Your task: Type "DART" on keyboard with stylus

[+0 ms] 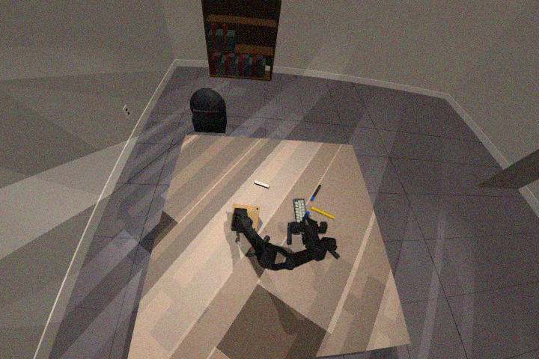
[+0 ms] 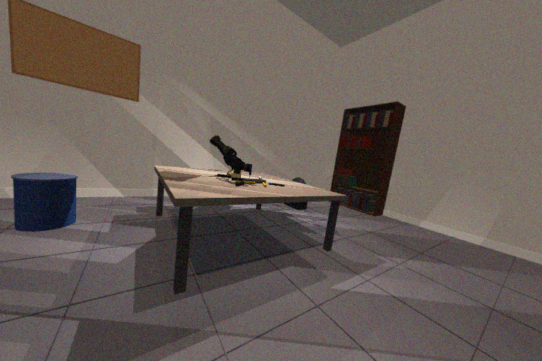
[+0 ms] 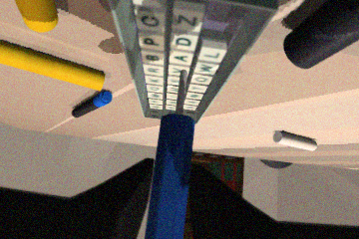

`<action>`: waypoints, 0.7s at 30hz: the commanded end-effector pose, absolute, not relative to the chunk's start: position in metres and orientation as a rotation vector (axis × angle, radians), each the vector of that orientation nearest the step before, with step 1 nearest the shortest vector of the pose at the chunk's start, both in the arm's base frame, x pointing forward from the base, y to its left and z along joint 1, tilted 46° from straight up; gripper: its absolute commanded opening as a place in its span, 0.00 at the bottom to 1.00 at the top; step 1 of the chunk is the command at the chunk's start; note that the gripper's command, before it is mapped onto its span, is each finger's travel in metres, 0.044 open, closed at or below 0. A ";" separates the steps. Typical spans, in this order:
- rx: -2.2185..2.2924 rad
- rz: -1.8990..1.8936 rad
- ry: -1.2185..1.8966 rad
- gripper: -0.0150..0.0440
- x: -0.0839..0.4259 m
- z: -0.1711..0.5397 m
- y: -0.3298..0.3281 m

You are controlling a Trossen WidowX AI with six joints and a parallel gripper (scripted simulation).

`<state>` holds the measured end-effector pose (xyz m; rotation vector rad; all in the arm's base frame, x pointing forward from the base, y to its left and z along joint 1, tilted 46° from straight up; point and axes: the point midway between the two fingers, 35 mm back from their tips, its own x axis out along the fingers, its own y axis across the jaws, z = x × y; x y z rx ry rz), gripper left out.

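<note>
The keyboard (image 1: 299,207) (image 3: 237,40) lies on the desk with white letter keys in long rows. In the wrist view, Z, D and A show large in the middle row. My gripper (image 1: 306,219) (image 3: 172,169) is shut on the blue barrel of the stylus (image 1: 307,214) (image 3: 174,149), at the keyboard's near end in the top view. The thin grey tip points along the middle row and overlaps the keys just beyond A in the wrist view. I cannot tell whether it touches a key. The barrel hides part of the keyboard's far end in the wrist view.
A yellow marker (image 1: 322,212) (image 3: 48,65) and a blue-black pen (image 1: 315,193) (image 3: 92,104) lie on one side of the keyboard. A dark cylinder (image 1: 289,233) (image 3: 327,35) and a white stick (image 1: 261,184) (image 3: 295,140) lie on the other. Another yellow piece (image 3: 38,17) shows at the wrist view's top left.
</note>
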<state>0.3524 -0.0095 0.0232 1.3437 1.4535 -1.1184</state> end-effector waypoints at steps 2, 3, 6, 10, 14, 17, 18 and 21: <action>1.339 -1.117 1.456 0.25 0.352 0.022 -0.010; 1.339 -1.117 1.456 0.25 0.352 0.022 -0.010; 1.339 -1.117 1.456 0.25 0.352 0.022 -0.010; 1.339 -1.117 1.456 0.25 0.352 0.022 -0.010; 1.338 -1.117 1.455 0.39 0.356 0.020 -0.011; 1.338 -1.117 1.455 0.39 0.356 0.020 -0.011; 1.338 -1.117 1.455 0.39 0.356 0.020 -0.011; 1.338 -1.117 1.455 0.39 0.356 0.020 -0.011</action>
